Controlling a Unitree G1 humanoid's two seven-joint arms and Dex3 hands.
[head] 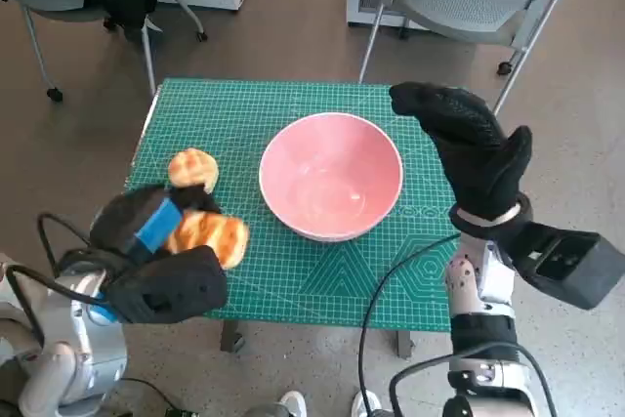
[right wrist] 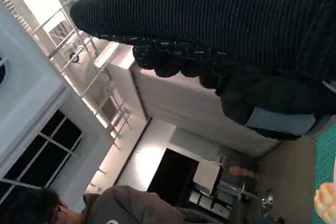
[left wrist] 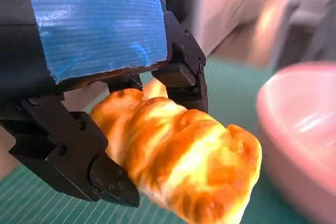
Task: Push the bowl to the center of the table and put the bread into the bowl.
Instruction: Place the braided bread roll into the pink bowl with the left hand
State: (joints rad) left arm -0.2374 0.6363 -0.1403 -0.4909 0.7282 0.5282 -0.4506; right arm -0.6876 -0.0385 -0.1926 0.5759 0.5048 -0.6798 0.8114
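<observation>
Pink bowl [head: 331, 176], green gridded mat [head: 293, 271]

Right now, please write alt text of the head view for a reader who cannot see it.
The left hand holds a golden bread beside an empty pink bowl on a green table. A second bread lies behind; the gloved right hand hovers beside the bowl, holding nothing.

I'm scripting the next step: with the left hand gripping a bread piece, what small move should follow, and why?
Probably carry the left hand and its gripped bread right, over the pink bowl. The bowl looks empty and near the table's middle. The right hand hovers off its rim.
</observation>
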